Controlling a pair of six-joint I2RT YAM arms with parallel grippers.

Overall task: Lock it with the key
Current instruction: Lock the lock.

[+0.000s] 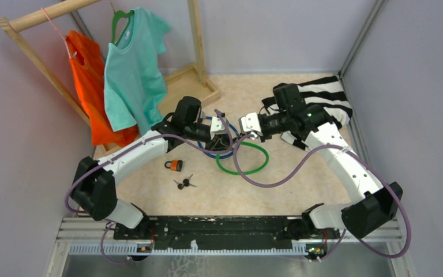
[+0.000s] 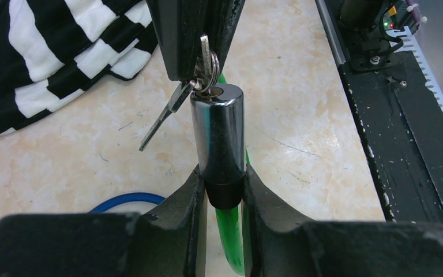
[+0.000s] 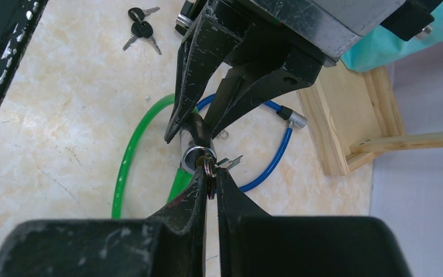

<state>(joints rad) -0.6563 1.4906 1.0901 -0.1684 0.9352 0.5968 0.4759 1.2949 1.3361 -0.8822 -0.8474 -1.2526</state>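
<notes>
**A:** What has the left pincer [image 2: 222, 186] got?

**B:** It is closed narrow on the black collar of a chrome lock cylinder [image 2: 219, 133], one finger on each side. The green cable [image 2: 229, 236] runs back between the fingers.

**A:** And the right pincer [image 3: 210, 173]?

**B:** It is pinched tight on the key [image 2: 206, 55], which sits at the keyhole in the cylinder's end face. How deep it goes I cannot tell. A key ring [image 2: 212, 72] hangs there, and a spare key [image 2: 164, 118] dangles off it, slanting down.

**A:** So the two meet nose to nose?

**B:** Yes, tip to tip above the middle of the table [image 1: 207, 199], with the lock between them. The green cable hangs in a loop above the table just nearer than the pincers.

**A:** What lies around it?

**B:** A blue cable lock [image 2: 128, 197] lies under and beside the left pincer. Toward the left edge there is a small orange padlock [image 1: 175, 165], and a pair of black-headed keys [image 1: 184, 183] just nearer than that.

**A:** What about farther out?

**B:** The table is pale beige with a marbled pattern. A black-and-white striped cloth [image 1: 329, 95] is bunched in the far right corner. A wooden rack [image 1: 37, 17] stands at the far left corner and carries a teal shirt [image 1: 132, 75] and an orange shirt [image 1: 92, 92]. Plain grey walls [image 1: 265, 34] close in three sides.
</notes>
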